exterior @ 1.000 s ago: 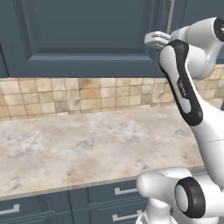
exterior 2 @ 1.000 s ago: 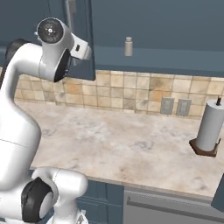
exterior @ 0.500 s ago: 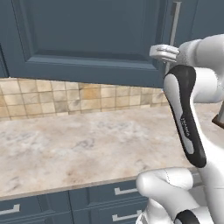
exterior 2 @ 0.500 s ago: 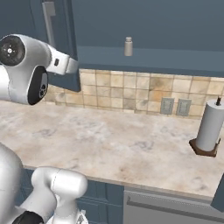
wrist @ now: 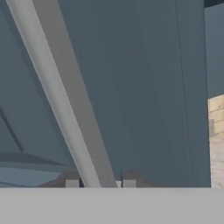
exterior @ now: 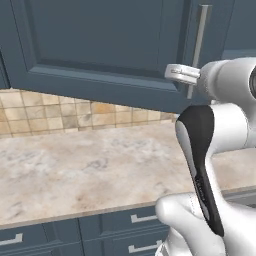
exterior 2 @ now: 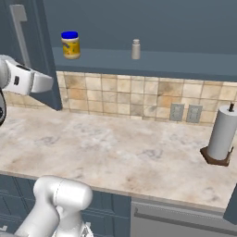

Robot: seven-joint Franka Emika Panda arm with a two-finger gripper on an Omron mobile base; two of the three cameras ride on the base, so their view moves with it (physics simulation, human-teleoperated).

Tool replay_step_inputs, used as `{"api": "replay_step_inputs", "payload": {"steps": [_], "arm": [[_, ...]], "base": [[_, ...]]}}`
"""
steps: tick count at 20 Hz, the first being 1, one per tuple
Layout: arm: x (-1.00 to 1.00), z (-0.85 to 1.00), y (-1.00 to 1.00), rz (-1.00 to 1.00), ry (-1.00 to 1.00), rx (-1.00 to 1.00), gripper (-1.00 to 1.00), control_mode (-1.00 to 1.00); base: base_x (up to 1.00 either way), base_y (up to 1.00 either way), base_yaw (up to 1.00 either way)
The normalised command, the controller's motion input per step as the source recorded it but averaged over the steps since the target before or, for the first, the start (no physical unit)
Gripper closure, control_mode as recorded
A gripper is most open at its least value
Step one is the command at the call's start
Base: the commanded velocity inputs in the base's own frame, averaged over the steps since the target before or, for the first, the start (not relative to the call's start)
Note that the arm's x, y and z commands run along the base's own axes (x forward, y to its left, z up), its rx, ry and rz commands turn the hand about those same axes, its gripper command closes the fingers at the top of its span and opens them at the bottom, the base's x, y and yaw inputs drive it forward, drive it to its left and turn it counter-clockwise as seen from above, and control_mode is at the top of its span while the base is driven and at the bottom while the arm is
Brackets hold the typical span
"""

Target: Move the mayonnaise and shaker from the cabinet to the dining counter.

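The cabinet stands open. On its shelf sit the mayonnaise, a blue-lidded jar at the left, and the small grey shaker to its right. The cabinet door is swung out toward me. My gripper is shut on the door's vertical silver bar handle. In the hand view the handle runs slantwise and passes down between the tips of the gripper. The dining counter is out of view.
A marble-look counter backed by tan tiles lies below the cabinet. A paper towel roll stands on it at the right, and wall outlets sit in the tiles. Lower drawers run under the counter edge.
The jaws have closed on the handle. The door has swung further open with the hand, and the mayonnaise has come into sight on the shelf.
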Motion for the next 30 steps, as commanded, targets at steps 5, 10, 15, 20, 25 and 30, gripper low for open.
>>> {"api": "replay_step_inputs", "payload": {"steps": [5,10,15,20,25,30], "arm": [[-0.37,-0.11,0.4,-0.12,-0.1,-0.01,-1.0,-1.0],[-0.01,0.0,0.11,-0.05,-0.05,0.0,-1.0,-1.0],[-0.01,0.02,0.23,-0.1,-0.17,-0.02,-1.0,-1.0],[-0.22,0.01,0.17,-0.12,-0.13,-0.07,-1.0,-1.0],[-0.5,0.11,0.01,-0.1,-0.11,-0.02,-1.0,-1.0],[-0.51,0.25,0.0,-0.08,-0.04,0.0,-1.0,-1.0]], "base": [[0.0,0.0,0.0],[0.0,0.0,0.0],[0.0,0.0,0.0],[0.0,0.0,0.0],[0.0,0.0,0.0],[0.0,0.0,0.0]]}}
